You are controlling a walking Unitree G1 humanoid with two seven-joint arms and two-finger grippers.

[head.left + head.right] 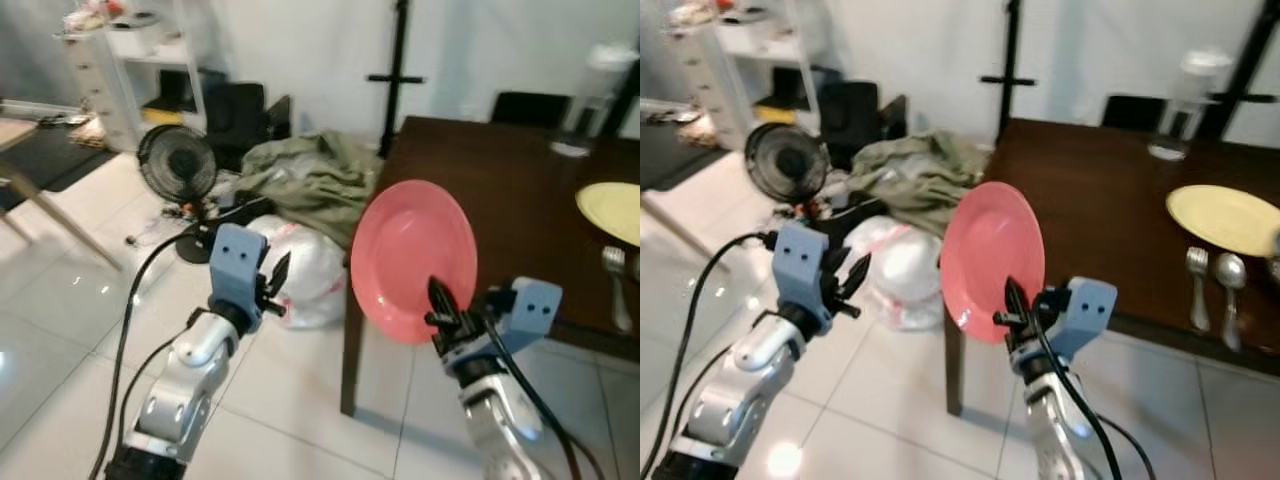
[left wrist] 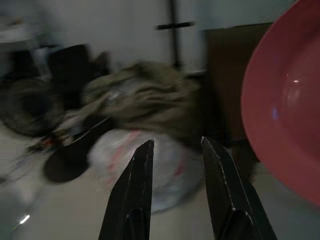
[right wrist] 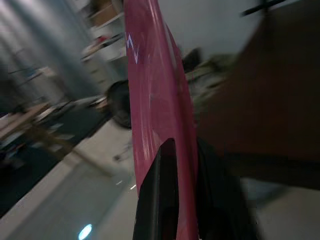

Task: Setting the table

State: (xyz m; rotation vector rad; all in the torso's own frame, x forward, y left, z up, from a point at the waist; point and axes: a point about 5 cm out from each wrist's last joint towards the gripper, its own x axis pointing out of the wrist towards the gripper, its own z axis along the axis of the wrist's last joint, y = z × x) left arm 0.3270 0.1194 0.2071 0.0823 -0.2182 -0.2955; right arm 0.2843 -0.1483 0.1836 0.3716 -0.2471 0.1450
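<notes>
1. Eye views: right claw [image 1: 437, 305] clamped on lower rim of pink plate [image 1: 412, 258], held upright off the dark tabletop [image 1: 1110, 190] corner; yellow plate [image 1: 1223, 217], fork [image 1: 1197, 285], spoon [image 1: 1230, 282] on tabletop.
2. Left wrist: left claw [image 2: 175, 150] fingers apart, empty, above the floor.
3. Right wrist: fingers [image 3: 160, 200] pinch plate edge.

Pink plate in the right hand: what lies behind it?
Behind the pink plate clamped upright by the right hand lies the dark table's near left corner; the plate hides that edge. Further back, crumpled olive cloth.
</notes>
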